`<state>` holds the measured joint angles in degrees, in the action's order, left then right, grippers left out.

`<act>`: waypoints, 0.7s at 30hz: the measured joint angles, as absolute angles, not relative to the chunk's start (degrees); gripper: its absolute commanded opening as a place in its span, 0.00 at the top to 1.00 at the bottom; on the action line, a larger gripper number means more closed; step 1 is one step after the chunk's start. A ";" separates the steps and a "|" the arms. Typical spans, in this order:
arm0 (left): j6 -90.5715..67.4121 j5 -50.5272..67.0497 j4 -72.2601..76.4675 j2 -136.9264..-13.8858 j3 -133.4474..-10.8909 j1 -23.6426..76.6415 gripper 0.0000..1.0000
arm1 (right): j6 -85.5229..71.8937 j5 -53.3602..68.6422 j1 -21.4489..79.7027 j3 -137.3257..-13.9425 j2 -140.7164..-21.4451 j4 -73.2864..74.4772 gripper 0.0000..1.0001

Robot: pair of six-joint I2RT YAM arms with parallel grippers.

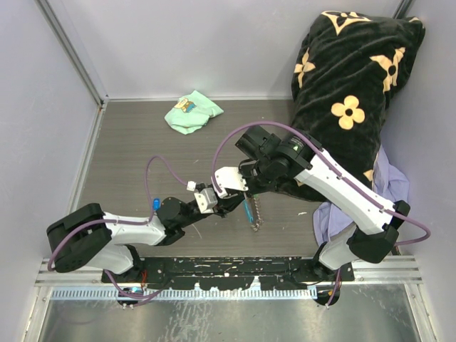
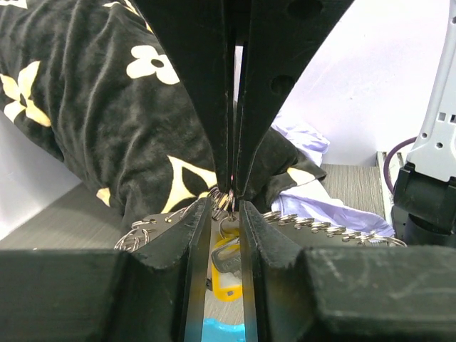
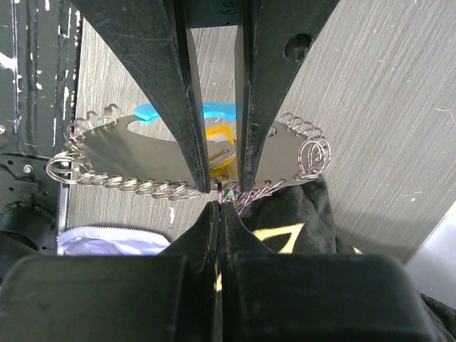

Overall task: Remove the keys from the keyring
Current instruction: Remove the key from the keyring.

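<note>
right pincer (image 3: 219, 205) pinching keyring (image 3: 142, 187), left pincer (image 2: 226, 210) astride key (image 2: 225, 258)

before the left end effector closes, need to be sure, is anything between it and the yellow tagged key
Nothing visible. The yellow-tagged key hangs in the gap between the left end effector's fingers. The right end effector pinches the keyring just beyond their tips, outside that gap.

Far back on the grey wood-grain tabletop (image 1: 135, 164), a crumpled mint-green cloth (image 1: 192, 112). To the right, a black flower-print blanket (image 1: 349, 92) bunched over a lavender cloth (image 1: 331, 217).
</note>
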<state>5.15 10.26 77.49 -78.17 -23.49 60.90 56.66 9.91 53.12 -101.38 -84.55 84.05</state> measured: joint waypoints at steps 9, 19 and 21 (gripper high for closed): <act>4.93 10.57 77.54 -78.76 -23.62 60.90 0.78 | 56.69 10.52 53.12 -101.71 -84.58 84.12 0.99; 3.77 11.03 77.60 -79.55 -24.47 60.90 0.94 | 56.84 10.90 53.01 -101.73 -84.58 84.18 0.99; 3.68 11.16 77.60 -79.55 -24.51 60.90 1.00 | 56.84 10.96 52.95 -101.73 -84.58 84.27 0.99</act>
